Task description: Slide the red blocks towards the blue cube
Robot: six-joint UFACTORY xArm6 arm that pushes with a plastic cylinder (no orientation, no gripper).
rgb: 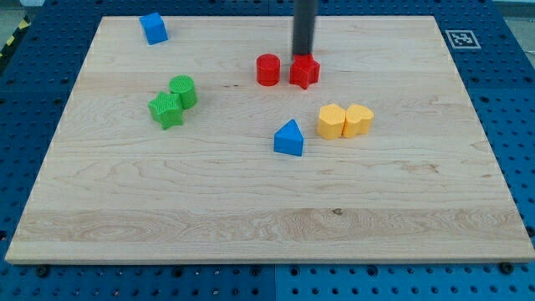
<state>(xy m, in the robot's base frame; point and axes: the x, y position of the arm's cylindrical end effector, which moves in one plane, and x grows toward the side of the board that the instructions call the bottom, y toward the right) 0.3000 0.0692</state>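
A red cylinder (267,69) and a red star-shaped block (305,72) sit side by side near the board's top middle, a small gap between them. The blue cube (154,28) lies at the top left corner area of the board. My tip (302,56) comes down from the view's top and stands just behind the red star block, at its top edge, touching or nearly touching it. The blue cube is far to the left of the red blocks.
A green cylinder (183,90) and a green star-shaped block (167,109) sit together at the left. A blue triangular block (289,139) lies in the middle. Two yellow blocks (332,121) (359,119) sit together to its right. The wooden board (267,209) lies on a blue pegboard.
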